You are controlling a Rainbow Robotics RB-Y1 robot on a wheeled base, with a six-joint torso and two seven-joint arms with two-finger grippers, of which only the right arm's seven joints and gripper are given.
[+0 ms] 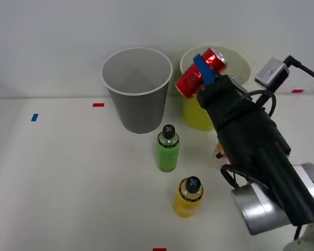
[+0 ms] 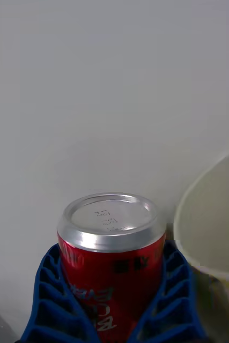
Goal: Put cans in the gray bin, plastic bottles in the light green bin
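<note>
Yellow bottle [image 1: 188, 197] waits nearest me while my claw [image 1: 203, 75] clamps the light, slippery, dentable red can [image 1: 198, 75] mid-body.

A plain white wall [image 1: 52, 36] rises behind the white table [image 1: 68, 183].

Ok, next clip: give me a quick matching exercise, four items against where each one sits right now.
Items:
1. red can
2. green bottle
3. yellow bottle
4. gray bin

Places:
A. upright on the table, nearest the camera
B. held in the right gripper, raised by the bins
C. at the back, left of the light green bin
D. upright on the table, just in front of the gray bin

Pairs: 1-B, 2-D, 3-A, 4-C
</note>
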